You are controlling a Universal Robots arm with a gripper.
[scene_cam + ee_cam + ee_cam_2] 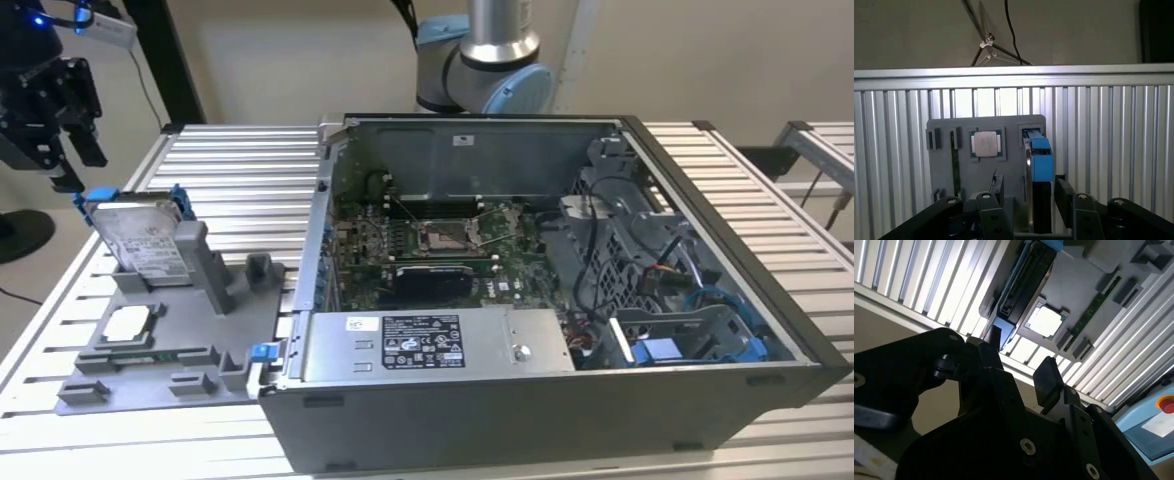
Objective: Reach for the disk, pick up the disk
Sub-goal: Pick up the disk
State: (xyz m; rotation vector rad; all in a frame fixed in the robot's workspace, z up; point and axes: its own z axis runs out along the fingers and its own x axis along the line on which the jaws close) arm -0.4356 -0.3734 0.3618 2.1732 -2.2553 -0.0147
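Wrist views (probably close) sharing disk [1040, 160], tray [979, 175]

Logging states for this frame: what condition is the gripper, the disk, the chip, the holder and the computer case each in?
gripper: open, above the disk, holding nothing.
disk: standing on edge in the grey holder, not gripped.
grey holder: lying flat on the slatted table.
chip: lying flat in its recess in the grey holder.
computer case: on its side, panel off, insides exposed.
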